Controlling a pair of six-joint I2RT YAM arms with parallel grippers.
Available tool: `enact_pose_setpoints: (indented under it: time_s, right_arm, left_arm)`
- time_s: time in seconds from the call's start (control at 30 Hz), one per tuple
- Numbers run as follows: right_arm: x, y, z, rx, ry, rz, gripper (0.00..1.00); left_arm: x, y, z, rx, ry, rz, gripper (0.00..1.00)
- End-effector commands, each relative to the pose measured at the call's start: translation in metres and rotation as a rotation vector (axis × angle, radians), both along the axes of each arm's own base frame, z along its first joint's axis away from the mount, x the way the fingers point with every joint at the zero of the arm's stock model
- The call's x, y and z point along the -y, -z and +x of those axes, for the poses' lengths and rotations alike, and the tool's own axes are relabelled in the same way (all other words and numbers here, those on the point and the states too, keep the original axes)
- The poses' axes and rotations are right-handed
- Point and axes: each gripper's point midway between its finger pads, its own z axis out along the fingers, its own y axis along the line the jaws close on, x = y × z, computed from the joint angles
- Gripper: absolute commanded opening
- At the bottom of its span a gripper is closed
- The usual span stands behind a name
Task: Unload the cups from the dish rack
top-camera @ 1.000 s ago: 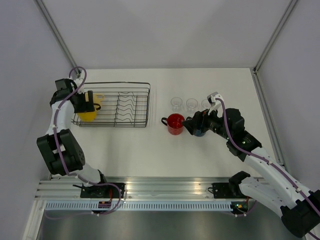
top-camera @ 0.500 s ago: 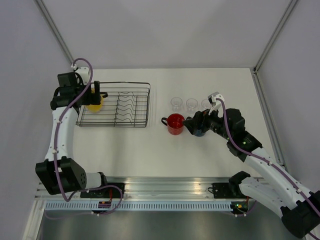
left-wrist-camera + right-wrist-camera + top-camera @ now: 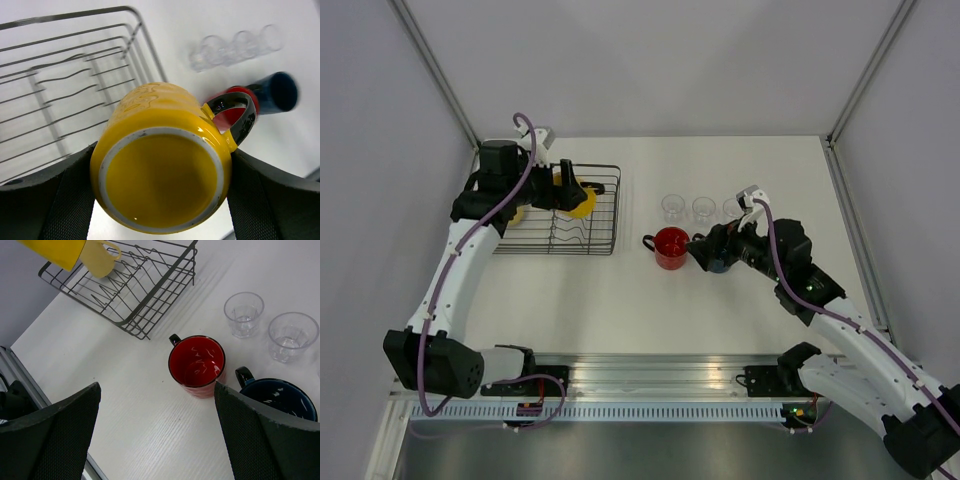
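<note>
In the left wrist view the bright yellow mug (image 3: 160,165) fills the centre. It covers the 5 o'clock part of the dish rack (image 3: 151,50) and most of the red mug (image 3: 225,119). The blue mug (image 3: 277,92) at 3 o'clock and the tumblers (image 3: 235,45) at 1 o'clock are blurred. From above, the left arm (image 3: 480,200) hides most of the pale yellow mug (image 3: 517,213). In the right wrist view a finger (image 3: 270,440) of the right tool (image 3: 710,252) covers the blue mug's 7 o'clock rim.

Yellow mug (image 3: 160,165) hangs tilted above the rack (image 3: 592,236) (pale mug (image 3: 100,258) sits inside it); red mug (image 3: 196,361) and blue mug (image 3: 278,399) stand upright beside three tumblers (image 3: 243,314), well right.
</note>
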Motion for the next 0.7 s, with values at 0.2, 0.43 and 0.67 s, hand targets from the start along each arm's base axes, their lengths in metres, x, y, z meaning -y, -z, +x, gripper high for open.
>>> enact_pose_setpoints:
  time_s: [0.2, 0.43, 0.67]
  right_arm:
    - [-0.031, -0.028, -0.03, 0.101, -0.239, 0.17, 0.98]
    - [-0.042, -0.048, -0.064, 0.179, -0.396, 0.37, 0.98]
    - [-0.051, -0.069, -0.079, 0.197, -0.485, 0.495, 0.95]
  left_arm:
    - [0.103, -0.058, -0.049, 0.053, 0.312, -0.566, 0.02]
    - [0.133, -0.079, -0.089, 0.05, 0.389, -0.823, 0.02]
    - [0.14, -0.079, -0.116, -0.091, 0.306, -1.047, 0.02]
